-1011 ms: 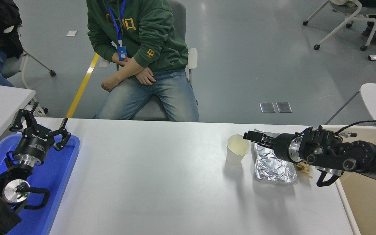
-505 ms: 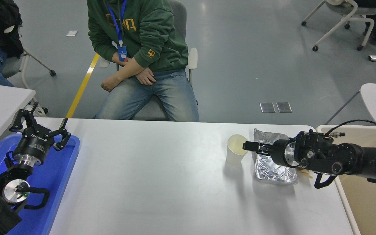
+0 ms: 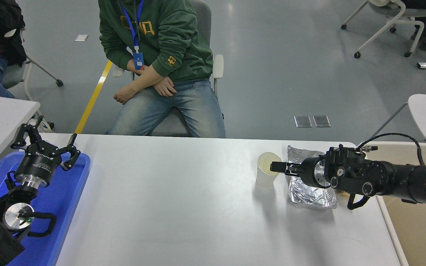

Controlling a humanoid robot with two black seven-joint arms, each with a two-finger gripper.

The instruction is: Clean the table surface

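Observation:
The white table surface (image 3: 183, 199) fills the lower picture. On its right part stand a white paper cup (image 3: 266, 173) and, beside it, a crumpled silver foil bag (image 3: 311, 190). My right gripper (image 3: 277, 167) comes in from the right edge, low over the foil bag, and its tip reaches the cup's right rim. It is seen edge-on, so its state does not show. A small brown scrap (image 3: 343, 192) peeks out under the right wrist. My left gripper (image 3: 46, 143) is open and parked over the blue tray at the lower left.
A blue plastic tray (image 3: 68, 192) lies at the table's left end. A beige bin (image 3: 412, 225) stands off the right edge. A person in a green hoodie (image 3: 161, 44) sits at the far side, hands on lap. A smaller white table (image 3: 2, 111) stands at the left.
My right gripper has moved lower, its tip still at the cup's right rim. Cup, foil bag and left arm have not moved.

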